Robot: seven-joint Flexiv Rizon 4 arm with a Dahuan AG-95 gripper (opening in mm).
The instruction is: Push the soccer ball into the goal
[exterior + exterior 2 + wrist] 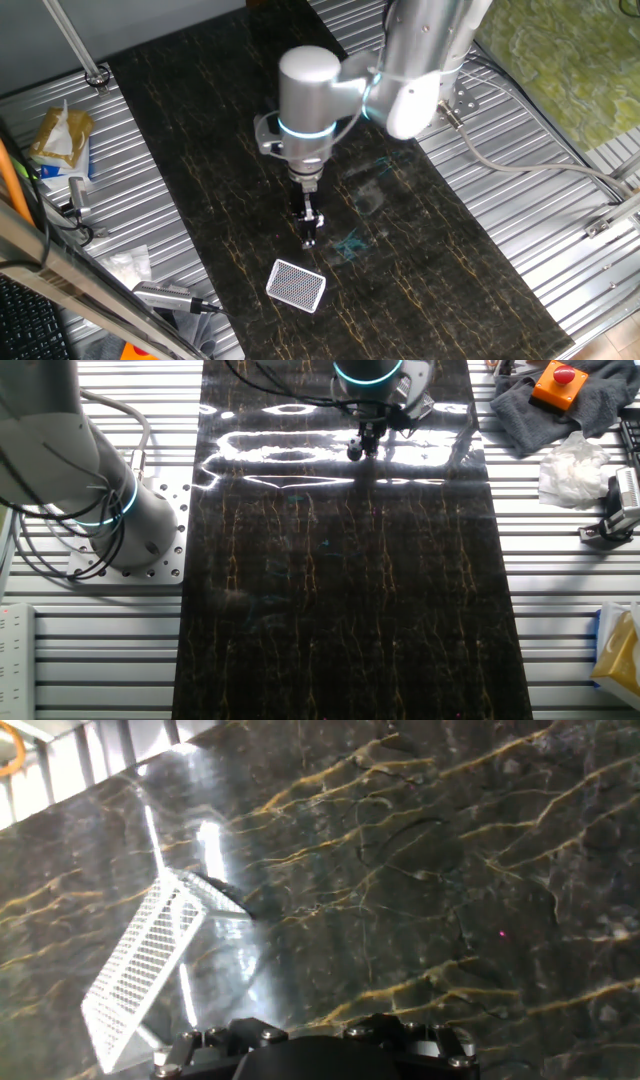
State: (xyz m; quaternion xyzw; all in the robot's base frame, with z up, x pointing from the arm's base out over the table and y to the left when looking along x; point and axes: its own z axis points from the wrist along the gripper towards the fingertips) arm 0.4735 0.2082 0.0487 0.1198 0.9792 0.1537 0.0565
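Hanging at centre frame in one fixed view, gripper (309,238) pointing down over the dark marble mat (420,260); finger state impossible to tell; sitting just below it, lower centre, the goal (297,286); showing lower left in hand view, goal (140,965) tilting.

Below my fingers, a glossy dark marble-patterned mat (420,230) is gleaming; beside them, the goal's white-rimmed fine mesh (140,960) is looking matt.
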